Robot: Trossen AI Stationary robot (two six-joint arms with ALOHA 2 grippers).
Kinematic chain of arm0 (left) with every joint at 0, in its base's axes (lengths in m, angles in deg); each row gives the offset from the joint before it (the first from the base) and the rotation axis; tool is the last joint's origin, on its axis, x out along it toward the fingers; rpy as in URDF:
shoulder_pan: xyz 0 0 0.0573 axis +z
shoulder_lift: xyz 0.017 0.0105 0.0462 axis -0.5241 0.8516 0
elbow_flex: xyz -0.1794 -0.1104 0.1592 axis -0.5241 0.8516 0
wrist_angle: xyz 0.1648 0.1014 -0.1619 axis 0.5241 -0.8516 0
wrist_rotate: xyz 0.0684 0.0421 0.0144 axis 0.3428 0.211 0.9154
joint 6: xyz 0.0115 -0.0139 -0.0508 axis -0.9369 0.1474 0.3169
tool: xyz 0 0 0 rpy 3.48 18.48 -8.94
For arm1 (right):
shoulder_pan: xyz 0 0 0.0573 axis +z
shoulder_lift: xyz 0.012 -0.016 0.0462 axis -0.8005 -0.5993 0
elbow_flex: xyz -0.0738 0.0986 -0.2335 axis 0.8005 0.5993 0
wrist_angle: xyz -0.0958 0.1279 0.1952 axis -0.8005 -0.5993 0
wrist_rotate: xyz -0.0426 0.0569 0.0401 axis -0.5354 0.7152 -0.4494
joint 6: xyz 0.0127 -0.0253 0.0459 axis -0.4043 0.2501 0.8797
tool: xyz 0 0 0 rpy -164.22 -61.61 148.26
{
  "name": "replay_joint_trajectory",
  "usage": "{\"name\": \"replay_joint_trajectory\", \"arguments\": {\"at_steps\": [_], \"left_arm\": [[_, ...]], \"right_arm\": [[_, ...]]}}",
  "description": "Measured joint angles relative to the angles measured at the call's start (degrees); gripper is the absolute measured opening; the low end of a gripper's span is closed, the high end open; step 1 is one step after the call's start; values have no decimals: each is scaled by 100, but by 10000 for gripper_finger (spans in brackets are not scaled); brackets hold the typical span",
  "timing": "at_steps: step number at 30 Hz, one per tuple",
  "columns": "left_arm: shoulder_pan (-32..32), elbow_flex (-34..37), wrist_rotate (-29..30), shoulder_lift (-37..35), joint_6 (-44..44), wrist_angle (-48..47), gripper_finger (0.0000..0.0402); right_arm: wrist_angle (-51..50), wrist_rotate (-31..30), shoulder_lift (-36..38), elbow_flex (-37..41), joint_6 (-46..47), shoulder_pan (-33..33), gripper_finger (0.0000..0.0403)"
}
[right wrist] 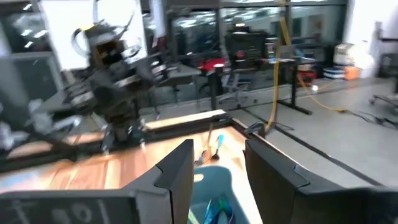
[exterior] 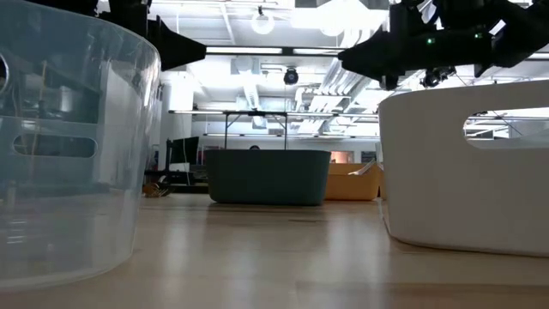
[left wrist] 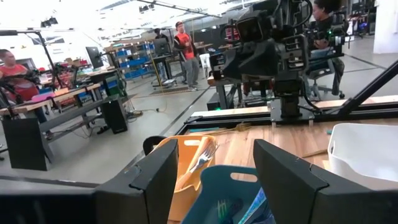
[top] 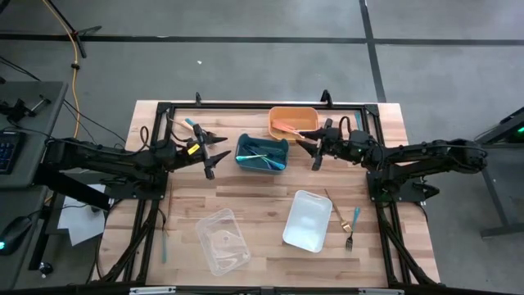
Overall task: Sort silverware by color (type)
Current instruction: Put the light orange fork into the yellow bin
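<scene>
Hovering on either side of the teal bin (top: 262,152), the two arms face each other above the counter (top: 262,205), a stance that looks like a pause between picks. The left end effector (top: 214,156) sits just beside that bin's near wall with its fingers spread and nothing between them; the right end effector (top: 310,146) hangs beside the orange bin (top: 293,123), also released and empty.

Just ahead of the left end effector, teal-handled silverware (top: 264,156) lies inside the teal bin. Right beside the right end effector, salmon-handled pieces (top: 286,127) rest in the orange bin, so colours seem matched to bins. Well away from the right end effector, near its arm's base, a gold piece (top: 337,209) and a teal-handled fork (top: 353,228) lie loose on the counter beside the white bin (top: 307,220), probably the next to sort. Away from the left end effector, another teal piece (top: 183,122) lies by the frame. The clear bin (top: 223,240) looks empty, though its transparency makes that uncertain.

No brand, label or writing is legible
</scene>
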Motion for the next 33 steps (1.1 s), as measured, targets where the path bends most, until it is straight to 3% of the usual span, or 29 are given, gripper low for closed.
{"name": "replay_joint_trajectory", "arguments": {"at_steps": [5, 33], "left_arm": [[0, 0, 2, -1, 0, -12, 200], [2, 0, 20, 0, -61, -25, 200]], "right_arm": [[67, -283, 0, -2, 134, -2, 138], [60, -303, 0, -2, 356, -2, 138]]}}
